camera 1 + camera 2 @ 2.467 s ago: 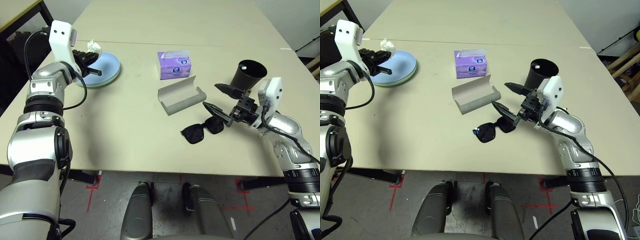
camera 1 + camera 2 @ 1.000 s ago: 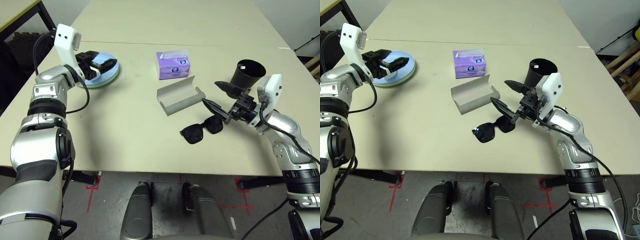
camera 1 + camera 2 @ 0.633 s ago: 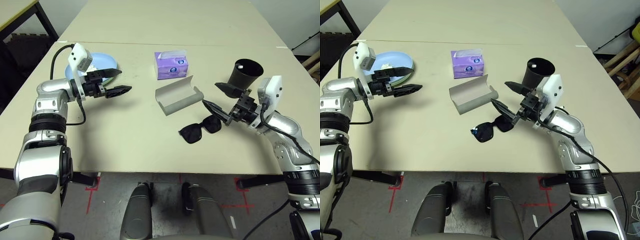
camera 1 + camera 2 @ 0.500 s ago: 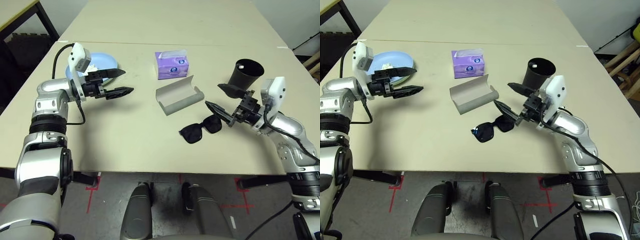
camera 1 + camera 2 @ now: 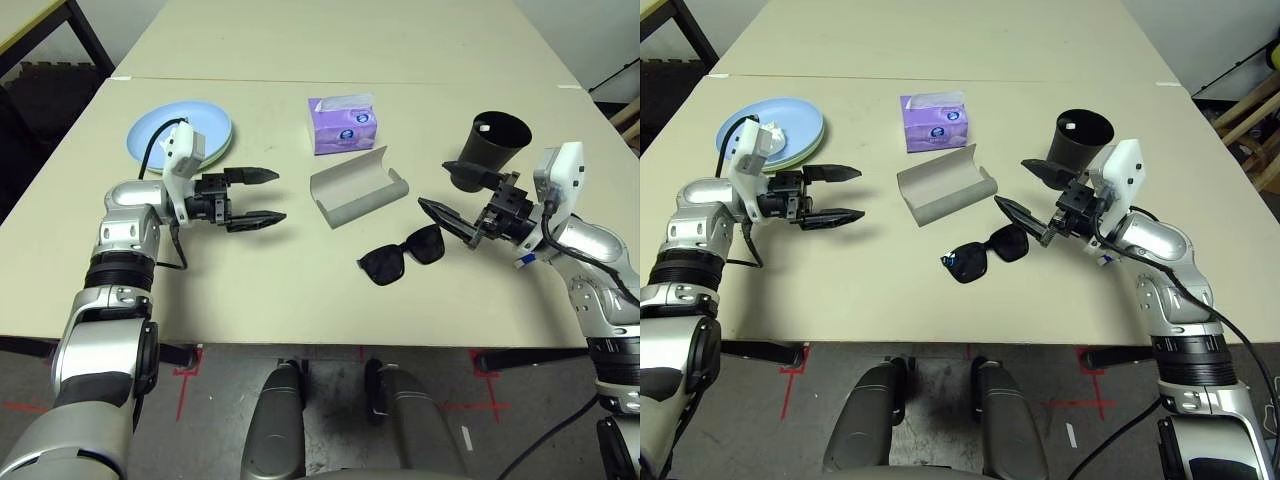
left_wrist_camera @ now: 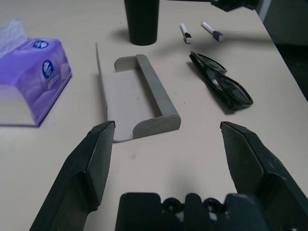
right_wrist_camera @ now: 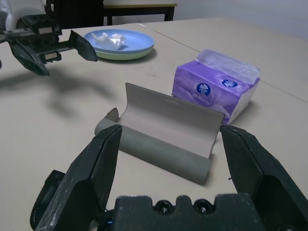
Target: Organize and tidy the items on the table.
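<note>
Sunglasses (image 5: 402, 257) lie on the worktop (image 5: 260, 290) just before the open glasses case (image 5: 358, 187). Both my sets of fingers stand wide and empty; my right fingers (image 5: 455, 197) should pinch one temple.

Purple tissue box (image 5: 346, 124), white tissue at its top.

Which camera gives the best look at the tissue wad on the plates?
The right wrist view: the crumpled tissue wad lies plainly on the light blue plate. In the right eye view, the tissue wad peeks out beside the left gripper's white housing. The left eye view shows the plate without a clear wad.
</note>
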Controlling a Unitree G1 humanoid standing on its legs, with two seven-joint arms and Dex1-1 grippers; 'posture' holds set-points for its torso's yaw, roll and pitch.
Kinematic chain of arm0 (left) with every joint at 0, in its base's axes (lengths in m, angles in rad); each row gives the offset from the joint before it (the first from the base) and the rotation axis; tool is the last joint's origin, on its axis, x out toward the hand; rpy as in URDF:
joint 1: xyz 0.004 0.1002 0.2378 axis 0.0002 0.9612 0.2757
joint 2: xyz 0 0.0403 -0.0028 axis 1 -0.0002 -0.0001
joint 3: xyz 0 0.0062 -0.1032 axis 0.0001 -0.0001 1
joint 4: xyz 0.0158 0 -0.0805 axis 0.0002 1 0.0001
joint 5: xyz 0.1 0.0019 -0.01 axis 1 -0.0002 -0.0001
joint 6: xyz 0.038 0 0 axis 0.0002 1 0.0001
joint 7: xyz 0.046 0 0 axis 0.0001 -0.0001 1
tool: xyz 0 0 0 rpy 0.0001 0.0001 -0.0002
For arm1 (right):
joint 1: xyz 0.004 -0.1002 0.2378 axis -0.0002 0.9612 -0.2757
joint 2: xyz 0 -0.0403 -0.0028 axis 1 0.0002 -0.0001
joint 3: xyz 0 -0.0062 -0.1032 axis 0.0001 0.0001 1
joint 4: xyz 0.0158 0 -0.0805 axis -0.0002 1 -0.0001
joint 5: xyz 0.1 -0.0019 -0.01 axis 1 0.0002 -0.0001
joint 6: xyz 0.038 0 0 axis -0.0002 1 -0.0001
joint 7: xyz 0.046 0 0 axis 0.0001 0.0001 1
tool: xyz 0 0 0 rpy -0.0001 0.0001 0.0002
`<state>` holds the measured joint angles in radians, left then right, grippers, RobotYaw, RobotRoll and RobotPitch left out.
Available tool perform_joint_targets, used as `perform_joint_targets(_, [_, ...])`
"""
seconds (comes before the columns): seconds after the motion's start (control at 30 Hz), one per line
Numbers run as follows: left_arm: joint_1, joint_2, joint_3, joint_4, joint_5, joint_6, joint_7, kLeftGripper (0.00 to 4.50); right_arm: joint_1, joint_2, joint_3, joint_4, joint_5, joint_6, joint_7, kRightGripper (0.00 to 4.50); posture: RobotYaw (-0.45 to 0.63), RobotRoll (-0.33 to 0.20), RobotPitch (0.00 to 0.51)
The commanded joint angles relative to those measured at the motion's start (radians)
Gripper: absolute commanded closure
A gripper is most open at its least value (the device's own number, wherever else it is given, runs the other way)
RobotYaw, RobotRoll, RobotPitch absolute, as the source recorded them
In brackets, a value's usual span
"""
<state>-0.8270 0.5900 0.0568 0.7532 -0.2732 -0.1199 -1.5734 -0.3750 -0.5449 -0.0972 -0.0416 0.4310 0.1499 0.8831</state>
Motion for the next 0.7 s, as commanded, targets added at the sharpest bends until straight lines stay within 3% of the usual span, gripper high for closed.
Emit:
perform_joint_targets(0.03, [0.031, -0.009, -0.023, -0.036, 0.002, -0.051, -0.025, 0.05, -0.01, -0.023, -0.007, -0.014, 0.009, 0.016, 0.017, 0.0, 0.1, 0.0, 0.241])
perform_joint_targets(0.33, [0.048, -0.018, -0.044, -0.041, 0.001, -0.088, -0.027, 0.05, -0.048, -0.08, 0.038, -0.024, -0.025, 0.084, 0.051, 0.0, 0.1, 0.0, 0.244])
perform_joint_targets(0.5, [0.06, -0.038, -0.048, -0.046, -0.002, -0.119, -0.02, 0.05, -0.1, -0.157, 0.118, -0.118, -0.071, 0.226, 0.056, 0.0, 0.1, 0.0, 0.241])
perform_joint_targets(0.7, [0.07, -0.047, -0.056, -0.062, -0.009, -0.123, -0.037, 0.05, -0.134, -0.269, 0.22, -0.196, -0.179, 0.267, 0.105, 0.0, 0.1, 0.0, 0.237])
